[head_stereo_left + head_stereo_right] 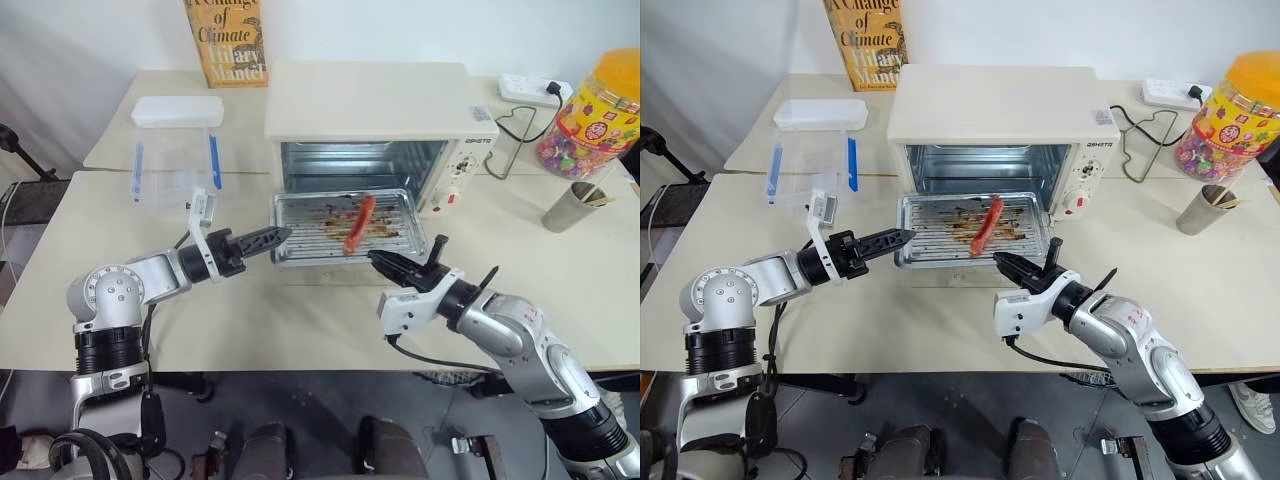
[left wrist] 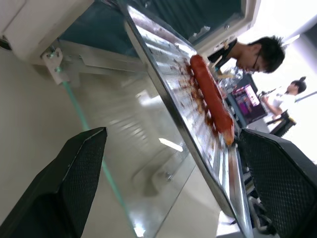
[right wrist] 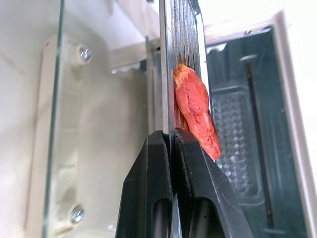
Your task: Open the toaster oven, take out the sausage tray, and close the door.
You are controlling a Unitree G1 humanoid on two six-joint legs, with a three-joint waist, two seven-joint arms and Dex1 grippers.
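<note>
Sausage tray (image 1: 338, 228) at frame centre, out of toaster oven (image 1: 375, 130), above dropped door (image 2: 133, 148). Long axis runs left-right across frame; 1 sausage (image 1: 358, 224) lies diagonally on it. Right gripper (image 1: 383, 262) clenched on tray's near rim, lower right of tray, so right arm carries it. Left gripper (image 1: 272, 238) spread wide, holding nothing, just off tray's left edge. Judgement: tray must clear door toward bottom of frame before door shuts.

The sausage tray (image 1: 335, 226) hides most of the lowered door (image 2: 133, 163).
</note>
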